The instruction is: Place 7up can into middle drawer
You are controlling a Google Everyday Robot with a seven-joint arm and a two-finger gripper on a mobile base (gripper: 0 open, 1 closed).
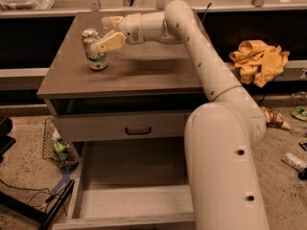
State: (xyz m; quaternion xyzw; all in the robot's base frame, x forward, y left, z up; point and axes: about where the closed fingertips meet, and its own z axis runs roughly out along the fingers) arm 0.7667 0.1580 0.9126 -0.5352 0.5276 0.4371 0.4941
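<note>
Can [95, 51] is seen upright near the left edge of the counter [144, 73], gripper [99, 33] spread astride its top, nothing pinched; jaws should be lowered to mid-body and centred before closing, lest it be tipped; drawer [134, 169] open below front edge.

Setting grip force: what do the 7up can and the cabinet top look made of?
The 7up can looks like thin aluminium: silvery top, glossy printed label. The cabinet top is matte brown, probably laminate or wood. The gripper, open, sits at the can's upper part.
</note>
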